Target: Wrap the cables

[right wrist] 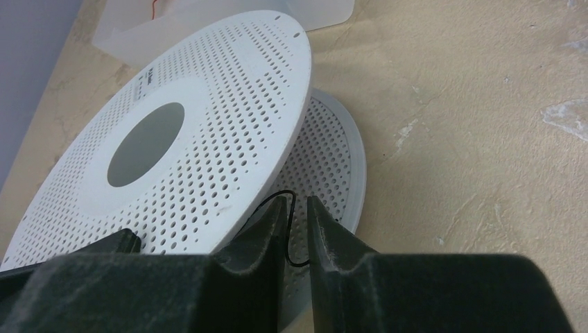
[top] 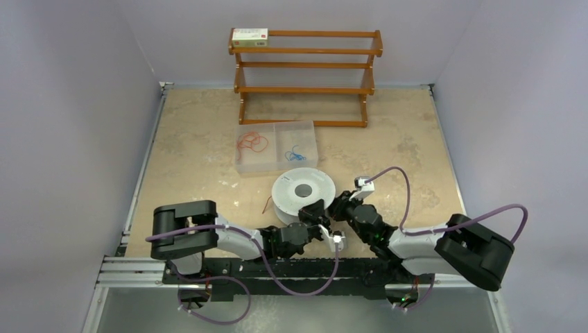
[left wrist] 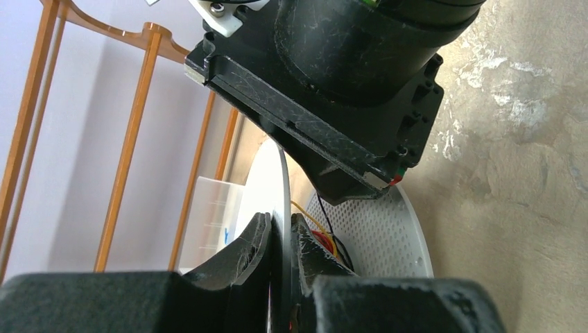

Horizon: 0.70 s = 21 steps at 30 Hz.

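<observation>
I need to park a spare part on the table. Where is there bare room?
Two bare patches: between the clear tray, the spool and the table's left edge; and a wider one right of tray and spool, out to the right edge. Crowded: near centre, where the jaws of the left arm and right arm meet at the spool.

The spool [top: 303, 193] is grey-white, dotted all over with small round holes around a plain dark grey centre. One wire [right wrist: 290, 229] is black, the other wires [left wrist: 324, 239] red and yellow. The table [top: 201, 139] is mottled beige, the rack [top: 305, 90] at upper middle orange-brown, the cords [top: 392, 168] purple.
</observation>
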Each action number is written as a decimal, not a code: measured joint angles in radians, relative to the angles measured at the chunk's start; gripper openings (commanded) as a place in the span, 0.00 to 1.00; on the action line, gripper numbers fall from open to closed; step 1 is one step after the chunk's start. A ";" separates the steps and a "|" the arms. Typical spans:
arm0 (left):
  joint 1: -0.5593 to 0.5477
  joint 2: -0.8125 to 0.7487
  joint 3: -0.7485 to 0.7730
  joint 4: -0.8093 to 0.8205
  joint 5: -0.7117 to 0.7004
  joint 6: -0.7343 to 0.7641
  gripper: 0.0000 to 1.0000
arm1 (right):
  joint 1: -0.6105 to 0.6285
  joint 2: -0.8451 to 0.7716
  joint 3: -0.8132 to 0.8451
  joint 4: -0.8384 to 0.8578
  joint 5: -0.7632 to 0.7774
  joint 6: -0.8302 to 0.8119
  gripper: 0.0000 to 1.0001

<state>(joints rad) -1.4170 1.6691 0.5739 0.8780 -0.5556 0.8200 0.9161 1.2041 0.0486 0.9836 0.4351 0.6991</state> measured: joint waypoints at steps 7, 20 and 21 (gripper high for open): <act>0.000 0.016 0.000 0.026 -0.003 -0.044 0.16 | 0.000 -0.008 -0.008 -0.005 0.001 0.001 0.23; 0.000 0.020 0.000 -0.016 0.013 -0.199 0.35 | 0.000 -0.022 -0.018 -0.015 0.000 -0.002 0.24; 0.000 0.020 0.000 -0.024 0.018 -0.208 0.36 | 0.000 -0.023 -0.018 -0.016 0.000 -0.003 0.24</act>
<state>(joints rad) -1.4170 1.6890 0.5739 0.8539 -0.5377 0.6121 0.9157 1.1812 0.0311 0.9680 0.4347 0.6960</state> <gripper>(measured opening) 0.328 0.232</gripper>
